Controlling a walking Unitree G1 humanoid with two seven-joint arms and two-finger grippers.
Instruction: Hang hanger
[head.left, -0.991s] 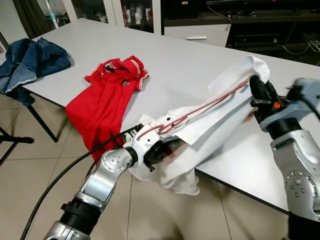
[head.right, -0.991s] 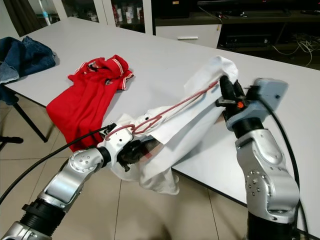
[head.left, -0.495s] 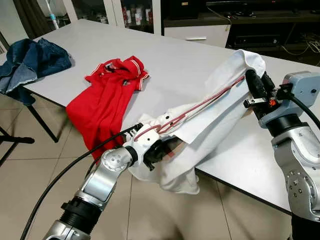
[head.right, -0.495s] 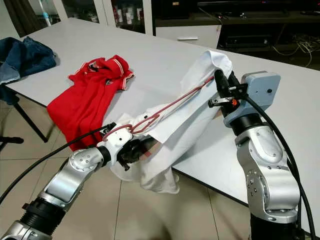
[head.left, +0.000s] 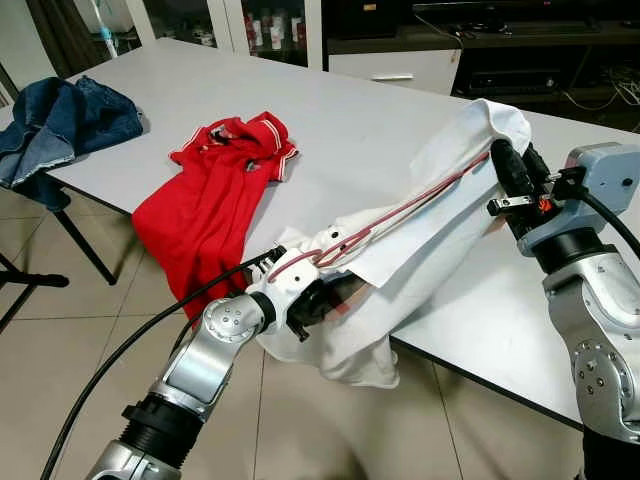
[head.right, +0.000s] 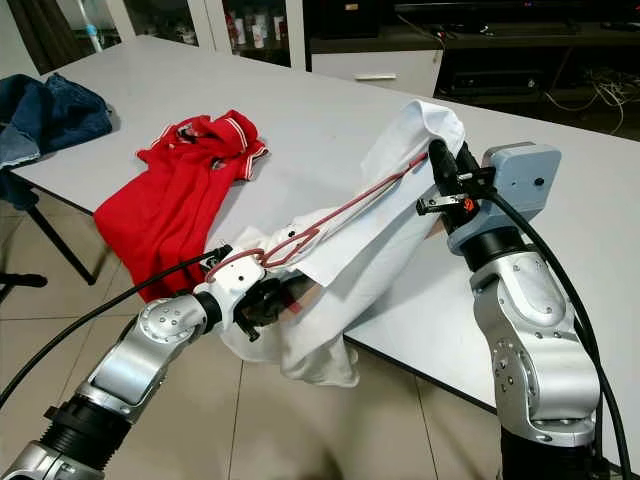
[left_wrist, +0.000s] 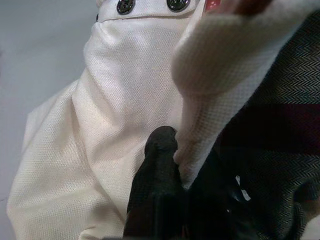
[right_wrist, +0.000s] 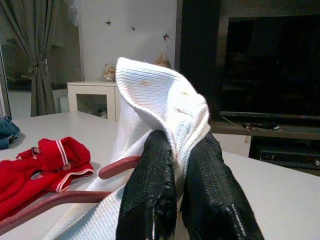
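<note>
1. Right end effector (head.right: 437, 160): fingers pinched on the white shirt's (head.left: 420, 240) upper end, above the tabletop (head.left: 360, 120).
2. Left end effector (head.left: 312, 303): clamped on the shirt's lower end (off the tabletop's near edge).
3. Red hanger (head.left: 400, 210): spans between both, against the shirt.
4. Red shirt (head.left: 205, 200): draped over the near edge.

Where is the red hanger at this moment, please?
The red hanger lies slanted across the white shirt at the near table edge, between the left gripper and the right gripper, right of the red shirt.
</note>
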